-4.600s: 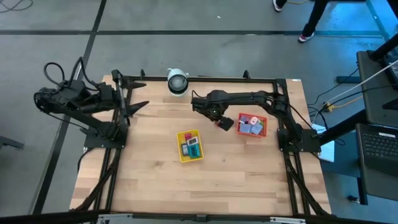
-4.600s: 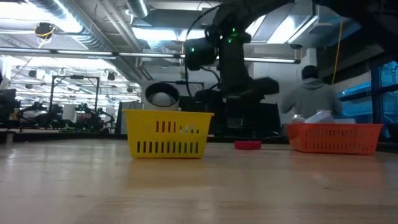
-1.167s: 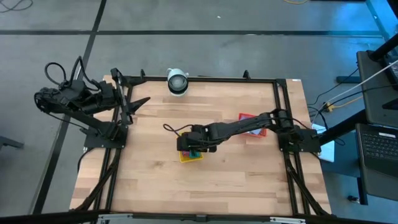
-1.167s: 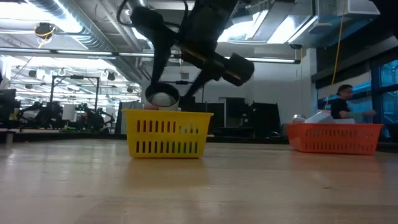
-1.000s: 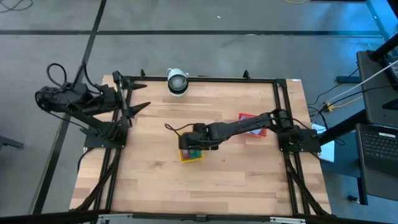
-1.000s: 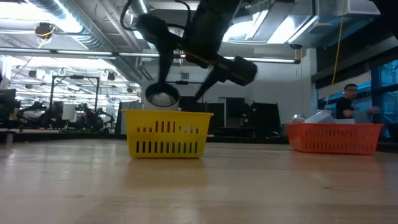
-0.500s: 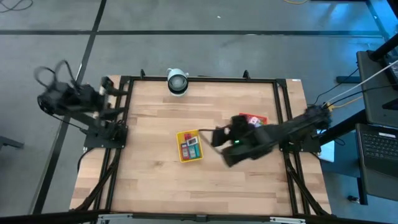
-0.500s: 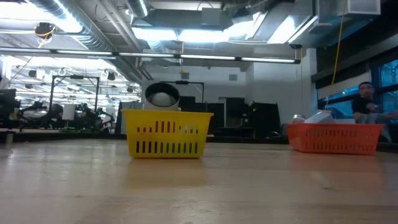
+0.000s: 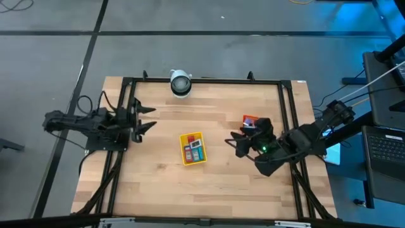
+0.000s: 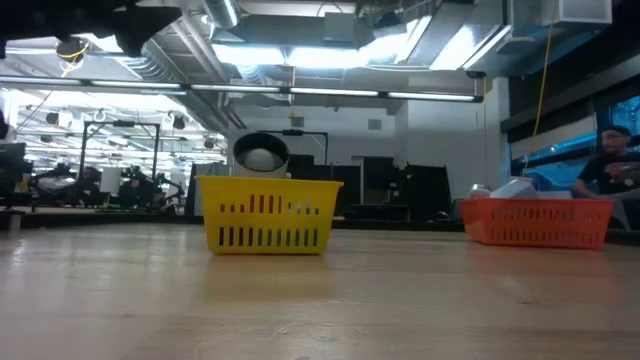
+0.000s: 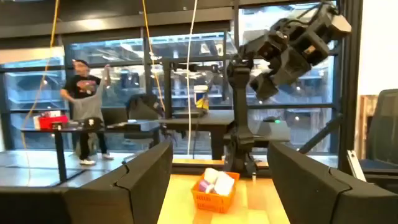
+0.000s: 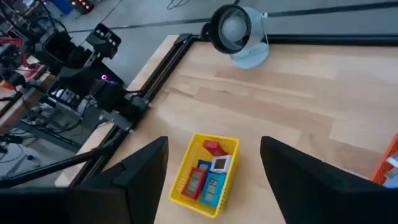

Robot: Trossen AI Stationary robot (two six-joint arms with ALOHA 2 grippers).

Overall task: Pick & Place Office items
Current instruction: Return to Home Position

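Note:
The yellow tray (image 9: 193,149) stands mid-table and holds a few office items: a red block (image 12: 215,148), a blue one (image 12: 200,167) and teal packets (image 12: 211,186). The red-orange tray (image 9: 252,120) holds pale packets (image 11: 215,182) and is partly hidden under my right arm. My right gripper (image 9: 233,143) hangs open, high above the table between the two trays and clear of both; the right wrist view looks down between its fingers (image 12: 214,142) onto the yellow tray. My left gripper (image 9: 150,117) is open at the table's left edge, pointing level toward the right (image 11: 219,149).
A white round camera with a dark centre (image 9: 180,83) sits at the far edge. A black frame rail (image 9: 202,80) runs round the table. Bare wood (image 9: 196,190) lies toward the near edge. A person (image 10: 612,160) is in the room behind the red-orange tray.
My right gripper has drawn back from over the yellow tray toward the table's right edge and risen out of the low view. My left arm has swung back off the table, then returned lower and nearer the table's near side, with its gripper over the left rail.

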